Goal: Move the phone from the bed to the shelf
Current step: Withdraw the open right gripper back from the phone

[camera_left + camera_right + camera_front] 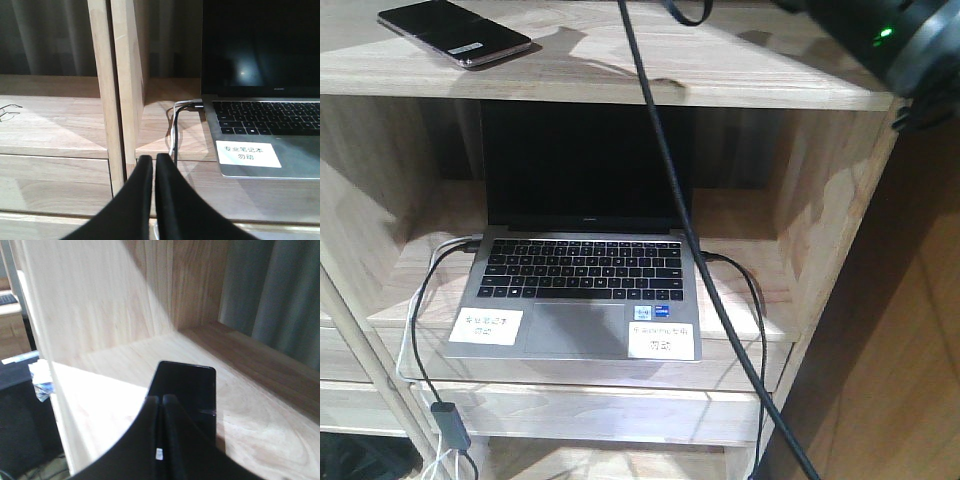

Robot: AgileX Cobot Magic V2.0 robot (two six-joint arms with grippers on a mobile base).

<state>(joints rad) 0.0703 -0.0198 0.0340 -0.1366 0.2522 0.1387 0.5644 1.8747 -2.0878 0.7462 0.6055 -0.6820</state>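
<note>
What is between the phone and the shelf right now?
Nothing visible: the phone already lies flat on the shelf top board, above the laptop. The right gripper sits shut away from it, off to its right.

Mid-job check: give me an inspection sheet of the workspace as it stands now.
Surface: pale wooden shelf, grain visible.
Job's things: phone lies flat on the top board; bed not in view.
Clutter: open laptop on the lower board, white labels on its palm rest.
Grippers: left gripper fingers together, empty; right gripper fingers together away from the phone.
Cables: black cable crosses the laptop; others plugged at its sides.
Surroundings: curtain behind the shelf.
</note>
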